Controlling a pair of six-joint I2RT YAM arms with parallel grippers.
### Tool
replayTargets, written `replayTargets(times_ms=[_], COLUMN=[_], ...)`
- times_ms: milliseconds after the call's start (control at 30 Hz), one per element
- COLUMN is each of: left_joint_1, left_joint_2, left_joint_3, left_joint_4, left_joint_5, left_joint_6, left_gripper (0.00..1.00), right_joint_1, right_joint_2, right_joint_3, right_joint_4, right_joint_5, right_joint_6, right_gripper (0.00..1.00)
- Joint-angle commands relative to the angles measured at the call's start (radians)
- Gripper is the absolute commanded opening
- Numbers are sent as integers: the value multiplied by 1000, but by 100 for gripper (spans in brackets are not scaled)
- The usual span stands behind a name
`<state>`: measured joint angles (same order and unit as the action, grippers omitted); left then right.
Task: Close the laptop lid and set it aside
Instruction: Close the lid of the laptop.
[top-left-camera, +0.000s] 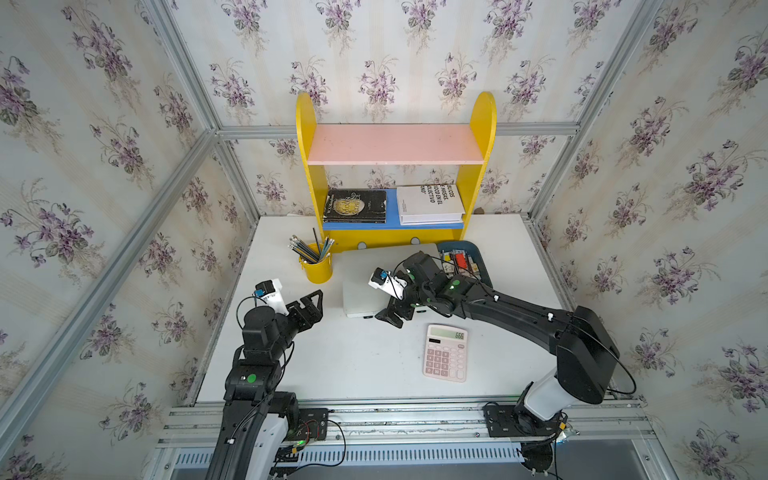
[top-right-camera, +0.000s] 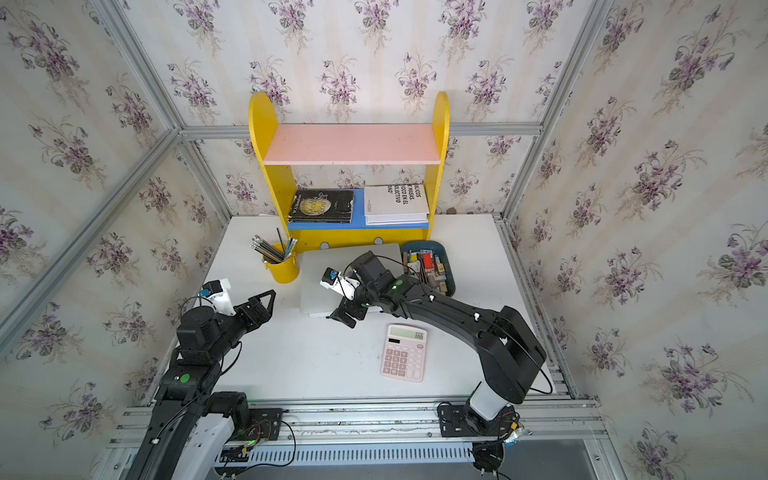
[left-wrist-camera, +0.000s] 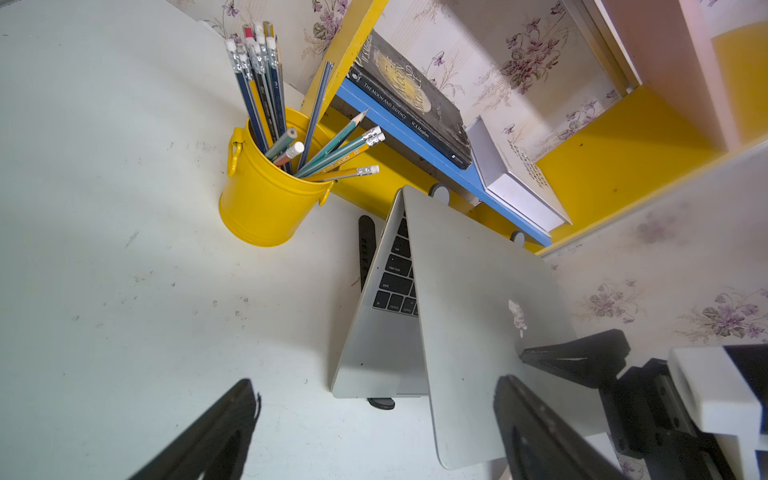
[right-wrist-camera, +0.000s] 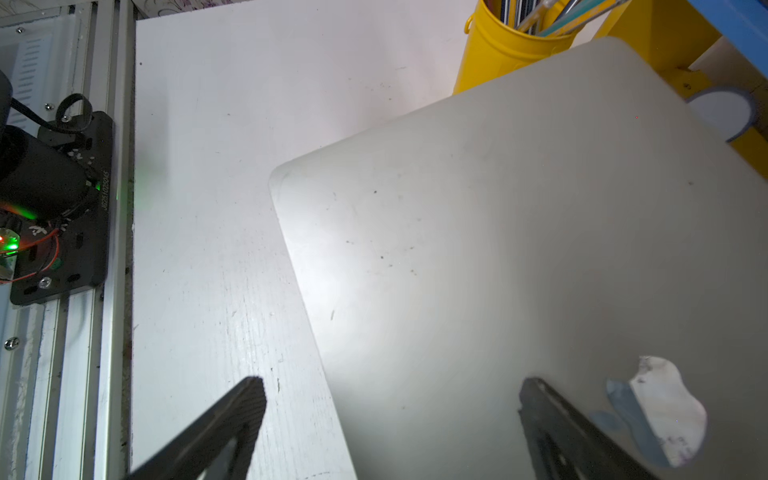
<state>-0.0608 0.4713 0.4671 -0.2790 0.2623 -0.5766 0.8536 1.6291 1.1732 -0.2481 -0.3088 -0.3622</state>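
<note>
The silver laptop (top-left-camera: 357, 303) sits on a black stand (left-wrist-camera: 367, 241) in front of the yellow shelf. The laptop lid (top-left-camera: 374, 270) (top-right-camera: 328, 274) (left-wrist-camera: 469, 291) is folded down most of the way, with a narrow wedge of black keys (left-wrist-camera: 395, 274) still showing under it. My right gripper (top-left-camera: 395, 316) (top-right-camera: 345, 318) (right-wrist-camera: 390, 384) is open at the lid's near edge. One of its fingers (left-wrist-camera: 582, 357) lies on the lid by the apple logo (right-wrist-camera: 660, 407), the other over the table. My left gripper (top-left-camera: 313, 307) (top-right-camera: 266, 305) (left-wrist-camera: 376, 384) hovers open and empty to the laptop's left.
A yellow cup of pencils (top-left-camera: 318, 270) stands at the laptop's far left corner. A pink calculator (top-left-camera: 445, 353) lies near the front right. A blue tray of small items (top-left-camera: 461, 259) sits to the right. The yellow shelf (top-left-camera: 395, 241) holds two books.
</note>
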Motion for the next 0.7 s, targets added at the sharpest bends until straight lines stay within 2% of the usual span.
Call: replayTargets(times_ms=[0, 667], left_joint_1=[1, 1], left_joint_2=[1, 3], left_joint_3=[-2, -9], left_joint_4=[25, 32], left_joint_5=[10, 12], left_joint_6=[0, -4], left_gripper=[92, 92], right_joint_1=[2, -1], right_joint_2=[23, 156], right_joint_3=[-8, 6], right_joint_4=[7, 83], right_joint_5=[10, 74], right_joint_6=[23, 53], right_gripper=[100, 100])
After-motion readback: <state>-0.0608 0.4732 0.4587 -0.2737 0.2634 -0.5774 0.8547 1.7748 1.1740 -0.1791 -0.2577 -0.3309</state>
